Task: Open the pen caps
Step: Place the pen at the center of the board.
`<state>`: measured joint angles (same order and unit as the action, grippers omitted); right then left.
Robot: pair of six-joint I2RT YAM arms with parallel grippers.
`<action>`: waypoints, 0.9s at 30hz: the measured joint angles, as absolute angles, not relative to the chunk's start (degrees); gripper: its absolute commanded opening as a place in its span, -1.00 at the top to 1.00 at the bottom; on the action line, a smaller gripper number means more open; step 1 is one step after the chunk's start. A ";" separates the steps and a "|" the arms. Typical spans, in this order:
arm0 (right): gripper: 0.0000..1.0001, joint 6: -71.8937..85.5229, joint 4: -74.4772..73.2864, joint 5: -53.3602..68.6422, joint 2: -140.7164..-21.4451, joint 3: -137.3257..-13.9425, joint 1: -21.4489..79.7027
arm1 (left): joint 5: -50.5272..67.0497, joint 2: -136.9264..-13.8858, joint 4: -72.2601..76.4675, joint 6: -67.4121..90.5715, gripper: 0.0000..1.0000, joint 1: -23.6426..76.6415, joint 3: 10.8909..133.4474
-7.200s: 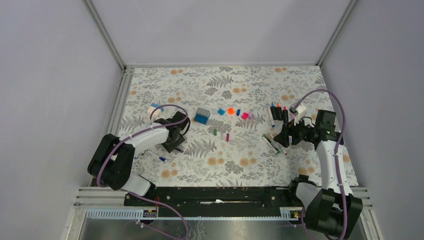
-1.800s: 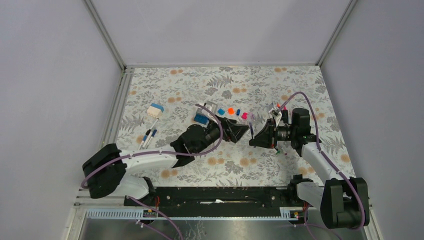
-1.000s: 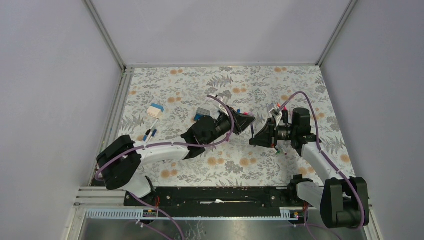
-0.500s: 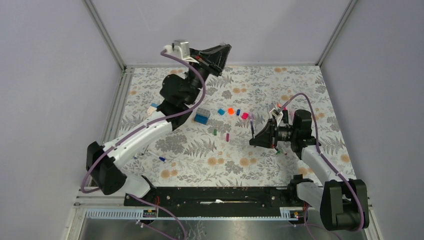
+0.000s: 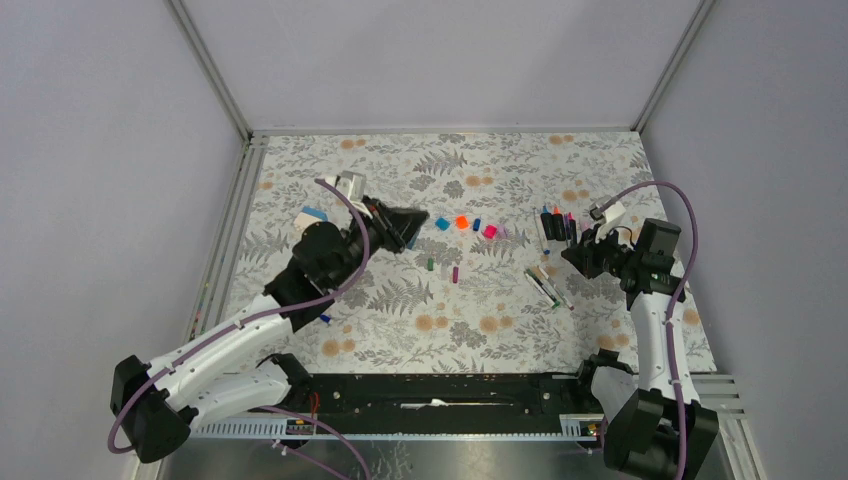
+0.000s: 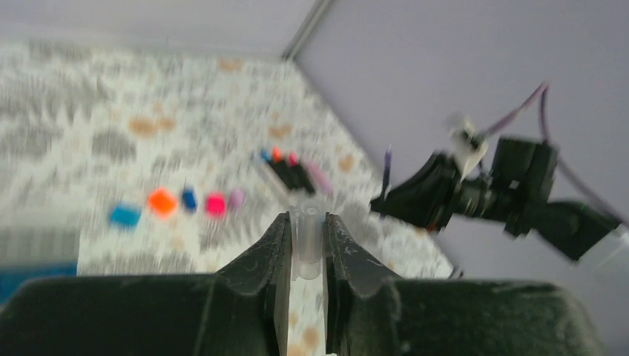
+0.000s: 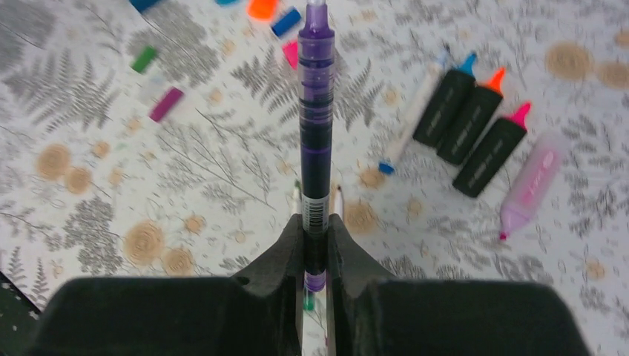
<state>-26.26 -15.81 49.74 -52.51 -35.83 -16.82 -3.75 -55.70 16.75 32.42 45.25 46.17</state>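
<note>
My left gripper (image 6: 305,222) is shut on a small clear pen cap (image 6: 307,245), which stands upright between the jaws. In the top view that gripper (image 5: 413,218) hovers left of a row of loose pen caps: light blue (image 5: 442,224), orange (image 5: 461,222), dark blue (image 5: 477,224) and pink (image 5: 489,231). A green cap (image 5: 430,264) and a purple one (image 5: 455,273) lie nearer. My right gripper (image 7: 315,224) is shut on a purple pen (image 7: 315,141) with no cap on it, held over the mat at the right (image 5: 572,254).
Three black highlighters (image 7: 475,122) and a pink one (image 7: 530,185) lie right of the pen, a white pen (image 7: 412,111) beside them. More thin pens (image 5: 545,288) rest below the right gripper. A white-and-blue item (image 5: 312,215) and small pens (image 5: 325,318) sit at the left.
A second ago both grippers met at mid-table. The left arm then swung high to the back and is now held high left of the caps. The right arm pulled back right with the pen.
</note>
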 measured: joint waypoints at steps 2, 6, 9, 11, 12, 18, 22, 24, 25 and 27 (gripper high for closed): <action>0.90 -28.99 -18.96 46.74 -53.91 -36.29 -17.30 | -2.76 -53.34 13.63 34.59 1.00 45.25 41.30; 0.83 -33.74 -24.77 40.95 -58.48 -38.35 -17.43 | 0.03 -52.10 11.77 38.02 1.00 45.25 34.57; 0.75 -35.42 -27.14 37.50 -60.88 -39.13 -17.43 | 2.35 -52.10 12.88 40.25 1.00 45.25 30.09; 0.73 -36.38 -28.16 35.53 -62.00 -39.38 -17.54 | 3.95 -51.96 15.03 41.80 1.00 45.25 26.83; 0.73 -36.95 -28.56 34.57 -62.54 -39.38 -17.54 | 4.43 -51.77 15.35 42.24 1.00 45.25 25.78; 0.69 -39.51 -30.68 28.71 -67.22 -39.38 -17.54 | 6.28 -49.43 18.48 43.62 1.00 45.25 21.98; 0.65 -39.88 -31.05 25.71 -70.96 -39.38 -17.54 | 6.79 -48.71 20.53 43.75 1.00 45.25 20.34; 0.57 -39.88 -31.05 24.73 -72.62 -39.38 -17.54 | 7.09 -48.73 20.73 43.81 1.00 45.25 19.88; 0.54 -39.88 -31.05 24.47 -73.28 -39.38 -17.54 | 7.16 -48.77 20.88 43.83 1.00 45.25 19.75; 0.49 -39.86 -31.05 24.34 -74.22 -39.38 -17.54 | 7.40 -48.97 21.56 43.83 1.00 45.25 19.51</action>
